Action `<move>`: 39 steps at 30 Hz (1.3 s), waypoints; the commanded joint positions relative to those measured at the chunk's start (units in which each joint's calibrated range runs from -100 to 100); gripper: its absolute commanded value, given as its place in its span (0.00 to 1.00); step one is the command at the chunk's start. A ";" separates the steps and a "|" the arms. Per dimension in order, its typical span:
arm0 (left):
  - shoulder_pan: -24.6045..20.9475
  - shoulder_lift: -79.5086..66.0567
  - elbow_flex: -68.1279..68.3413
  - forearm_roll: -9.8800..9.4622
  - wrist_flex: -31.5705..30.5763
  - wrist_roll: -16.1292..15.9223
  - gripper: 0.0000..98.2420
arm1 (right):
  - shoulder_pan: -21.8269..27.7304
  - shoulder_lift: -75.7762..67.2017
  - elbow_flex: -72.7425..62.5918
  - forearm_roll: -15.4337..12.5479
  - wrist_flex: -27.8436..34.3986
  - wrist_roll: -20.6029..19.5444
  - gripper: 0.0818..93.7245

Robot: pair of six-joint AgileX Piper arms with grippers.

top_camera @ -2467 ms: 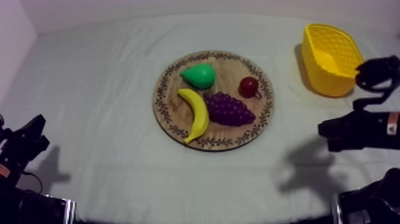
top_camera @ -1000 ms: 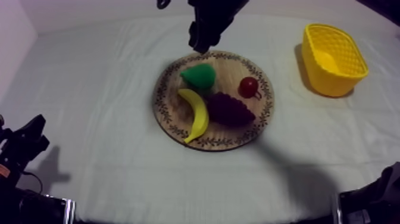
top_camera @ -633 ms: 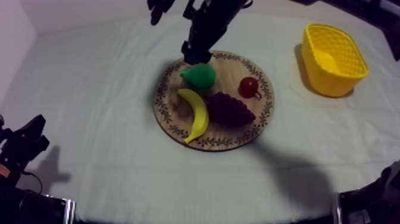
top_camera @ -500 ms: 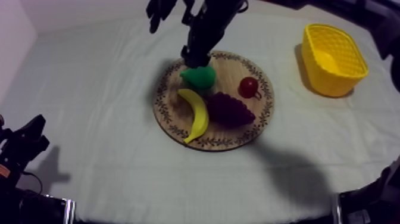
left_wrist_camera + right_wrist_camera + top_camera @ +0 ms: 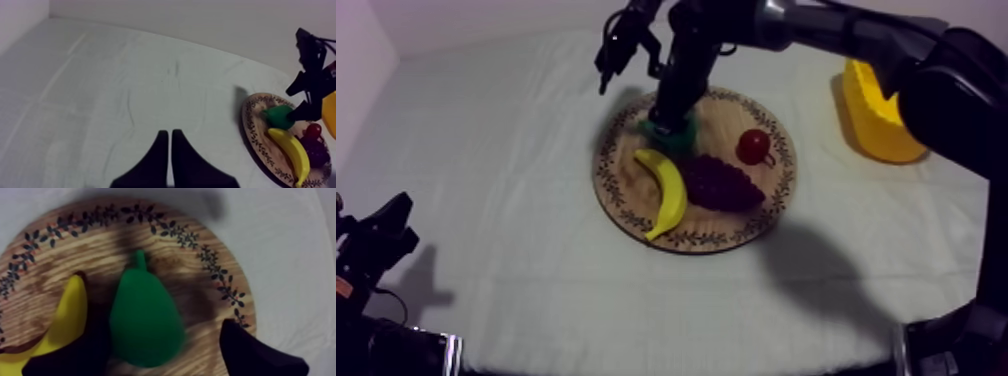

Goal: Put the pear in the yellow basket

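Right tool (image 5: 157, 338) has dropped onto the wooden board (image 5: 688, 240) — fingers (image 5: 255, 353) apart, straddling the pear (image 5: 145, 315) beside the banana (image 5: 70, 313), lined up to clamp it for the yellow basket (image 5: 881, 130) — left tool (image 5: 167, 152) idles low over the table (image 5: 516, 130), closed on nothing.

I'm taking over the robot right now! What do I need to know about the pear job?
Left gripper: shut on nothing, low at its own side of the table.
Right gripper: open, down over the wooden board, with one finger at each side of the pear and not closed on it.
Pear: lies on the board beside the banana.
Yellow basket: on the cloth at the right side, apart from the board.
Done: the right gripper is in place at the pear.
Left: close on the pear, lift it, carry it over to the basket and let go.
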 commanded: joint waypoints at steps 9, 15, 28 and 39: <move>-0.02 0.00 -0.02 -0.02 0.00 0.00 0.00 | 0.04 4.17 -0.80 0.44 -0.67 0.55 0.56; -0.02 0.00 -0.02 -0.02 0.00 0.00 0.00 | -0.16 4.70 -0.36 0.67 -1.09 1.05 0.33; -0.02 0.00 -0.02 -0.02 0.00 0.00 0.00 | -1.28 -8.12 8.14 1.35 -0.94 -0.16 0.29; -0.02 0.00 -0.02 -0.02 0.00 -0.01 0.00 | -3.54 -26.69 10.67 2.52 6.23 -7.02 0.29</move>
